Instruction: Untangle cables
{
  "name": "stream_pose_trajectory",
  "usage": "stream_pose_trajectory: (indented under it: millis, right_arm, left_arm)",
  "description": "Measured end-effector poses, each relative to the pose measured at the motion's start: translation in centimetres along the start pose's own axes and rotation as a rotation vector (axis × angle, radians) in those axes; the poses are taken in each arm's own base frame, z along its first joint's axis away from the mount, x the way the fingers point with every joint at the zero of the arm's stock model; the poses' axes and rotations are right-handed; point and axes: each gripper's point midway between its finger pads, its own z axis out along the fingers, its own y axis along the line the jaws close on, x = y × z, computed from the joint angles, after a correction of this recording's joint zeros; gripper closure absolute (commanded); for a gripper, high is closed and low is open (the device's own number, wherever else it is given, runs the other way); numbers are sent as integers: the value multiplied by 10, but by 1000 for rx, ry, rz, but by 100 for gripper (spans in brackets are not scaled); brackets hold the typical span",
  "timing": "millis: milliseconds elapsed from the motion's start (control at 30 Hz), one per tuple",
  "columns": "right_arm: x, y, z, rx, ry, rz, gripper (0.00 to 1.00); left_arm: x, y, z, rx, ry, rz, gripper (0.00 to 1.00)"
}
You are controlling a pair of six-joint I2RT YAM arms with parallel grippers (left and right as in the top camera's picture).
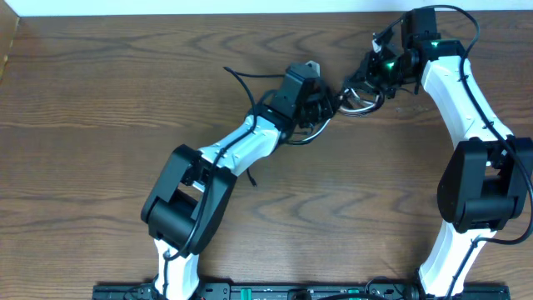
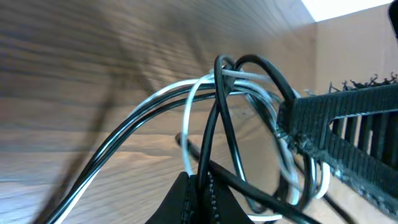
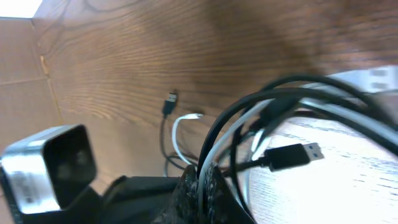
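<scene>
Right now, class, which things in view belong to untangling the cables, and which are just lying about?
Job:
- thin white flexible cord
- thin black flexible cord with flat plug
- left end effector and right end effector, both pinching the tangle

Just there:
- brown wood-grain table
- white strip beyond its far edge

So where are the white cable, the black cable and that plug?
white cable [image 2: 188, 118], left wrist view, on its loop.
black cable [image 2: 264, 64], left wrist view, top of arch.
plug [image 3: 287, 157], right wrist view, black body.
</scene>
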Motion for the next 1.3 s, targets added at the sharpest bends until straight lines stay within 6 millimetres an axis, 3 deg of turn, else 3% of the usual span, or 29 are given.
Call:
stream_pose_trajectory:
  millis: [100,267,467,567,767,900,1033,1167,1200,1300]
  right_arm:
    - [0,-3,0,18,-4,3,99]
    - [-1,-8,0,45,-10,9,99]
    - [-3,-17,-3,76,-20,23,99]
    - [-3,-39,-7,184,-36,48,99]
    - [3,-92,-26,495,-62,87,99]
    - [2,-121,-45,667,-93,94,99]
    - [0,-124,-48,683,-93,68,99]
    - [1,-107,-35,600,-59,-11,98]
    - [2,-103,-32,583,-52,-28,97]
    - [9,-88,-21,539,-20,-73,92]
  left_arm:
    - [-8,2,-13,-21,-13,41,93]
    - [-21,18,-55,-164,-33,133,93]
    - [-22,59,-89,-322,27,180,93]
    - [-23,71,-95,-356,47,202,93]
    - [-30,75,-102,-363,42,250,93]
    - [-48,77,-125,-377,-8,243,92]
    - [-63,81,-155,-401,-53,215,92]
    - [-58,86,-168,-429,-34,192,92]
    - [-53,88,-168,-437,-14,189,75]
    - [-40,89,-166,-450,34,208,37]
